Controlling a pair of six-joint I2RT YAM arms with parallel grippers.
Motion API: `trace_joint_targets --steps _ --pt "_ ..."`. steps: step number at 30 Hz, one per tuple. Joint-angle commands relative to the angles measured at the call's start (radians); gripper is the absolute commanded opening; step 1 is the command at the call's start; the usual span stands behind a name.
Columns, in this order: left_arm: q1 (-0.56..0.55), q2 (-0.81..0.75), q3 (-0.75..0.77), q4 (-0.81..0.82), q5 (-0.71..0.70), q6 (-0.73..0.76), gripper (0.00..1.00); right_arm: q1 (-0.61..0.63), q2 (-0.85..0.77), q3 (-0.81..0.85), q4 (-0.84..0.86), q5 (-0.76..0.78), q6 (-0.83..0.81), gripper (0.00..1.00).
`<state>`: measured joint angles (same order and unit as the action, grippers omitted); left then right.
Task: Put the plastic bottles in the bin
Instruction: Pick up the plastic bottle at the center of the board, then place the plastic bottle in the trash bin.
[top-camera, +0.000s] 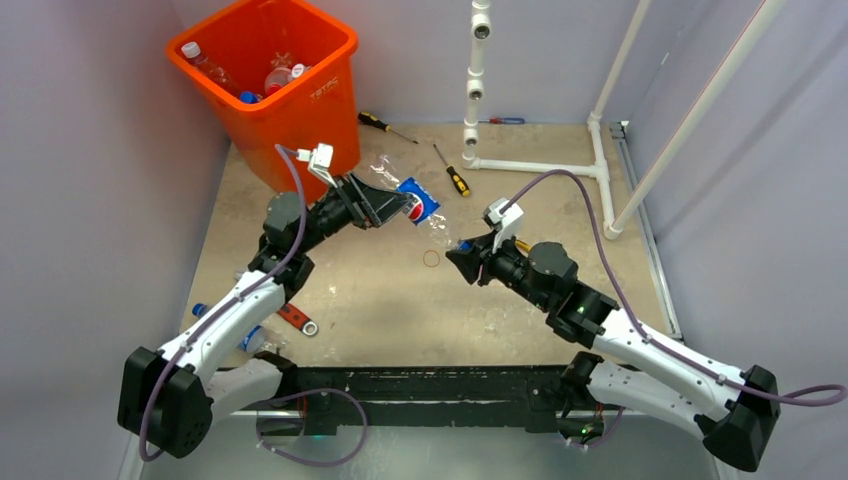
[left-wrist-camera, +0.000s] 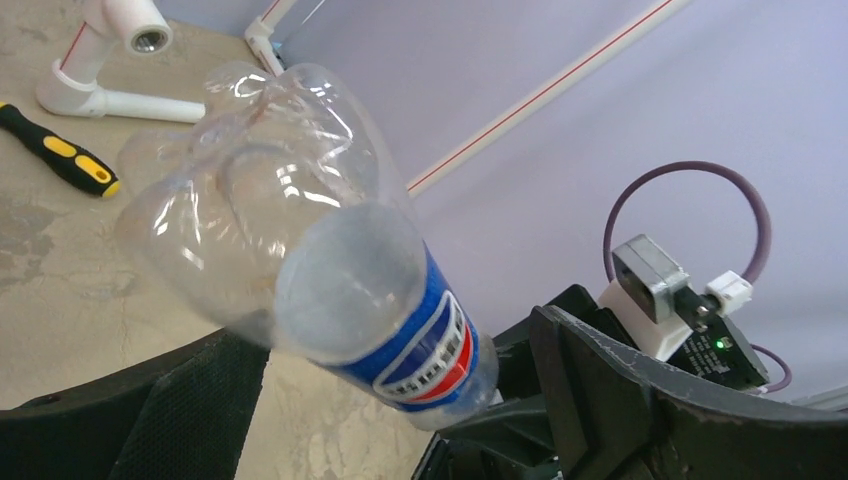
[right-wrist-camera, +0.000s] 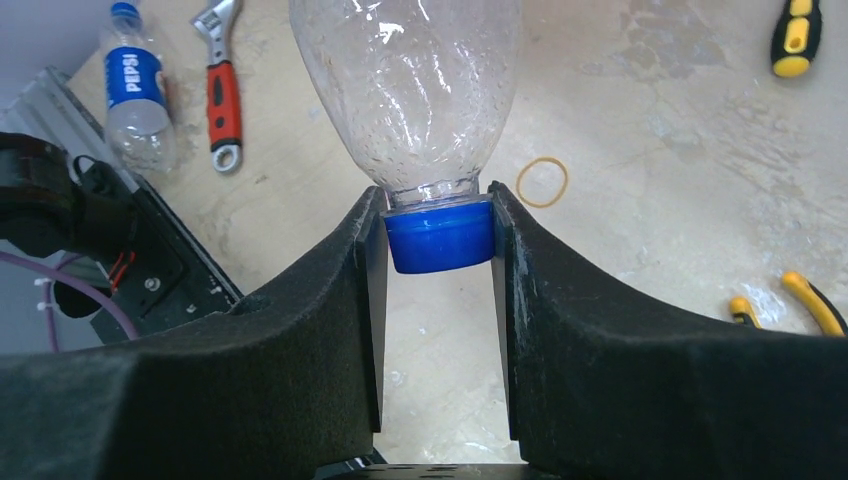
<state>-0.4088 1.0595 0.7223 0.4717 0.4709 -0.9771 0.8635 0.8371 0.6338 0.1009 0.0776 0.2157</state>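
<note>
One clear plastic bottle (top-camera: 418, 200) with a blue and red label hangs above the table between my two arms. My right gripper (right-wrist-camera: 438, 215) is shut on its blue cap (right-wrist-camera: 440, 235), seen in the top view at the right gripper (top-camera: 462, 255). My left gripper (top-camera: 395, 205) stands open around the bottle's labelled body (left-wrist-camera: 420, 340), with a gap beside its left finger (left-wrist-camera: 130, 420). The orange bin (top-camera: 300, 110) stands at the far left, just behind the left gripper. It holds other bottles (top-camera: 280, 75).
Another labelled bottle (right-wrist-camera: 138, 90) and a red-handled wrench (right-wrist-camera: 222, 90) lie near the left arm's base. A rubber band (right-wrist-camera: 541, 181), screwdrivers (top-camera: 452, 172) and yellow-handled pliers (right-wrist-camera: 800, 300) lie on the table. A white pipe frame (top-camera: 540, 165) stands at the back right.
</note>
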Motion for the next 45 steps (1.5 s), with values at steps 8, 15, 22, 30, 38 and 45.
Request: trace_joint_targets --steps 8,15,22,30,38,45 --pt "-0.030 0.121 0.031 0.220 0.038 -0.077 0.77 0.033 -0.024 0.053 0.024 -0.076 -0.065 0.00" --pt "-0.030 0.132 -0.024 0.403 0.036 -0.179 0.43 0.035 -0.047 0.074 -0.014 -0.076 -0.053 0.00" --pt "-0.030 0.115 -0.091 0.600 -0.033 -0.318 0.34 0.035 -0.141 0.065 0.086 -0.076 0.050 0.85" --pt "-0.030 0.108 -0.161 0.889 -0.249 -0.555 0.27 0.035 -0.277 -0.136 0.563 -0.043 0.181 0.99" --pt "-0.031 0.117 -0.173 1.115 -0.378 -0.663 0.23 0.035 -0.115 -0.176 0.937 -0.007 0.284 0.97" --pt "-0.031 0.089 -0.198 1.123 -0.404 -0.661 0.22 0.035 0.072 -0.121 1.221 -0.038 0.407 0.97"
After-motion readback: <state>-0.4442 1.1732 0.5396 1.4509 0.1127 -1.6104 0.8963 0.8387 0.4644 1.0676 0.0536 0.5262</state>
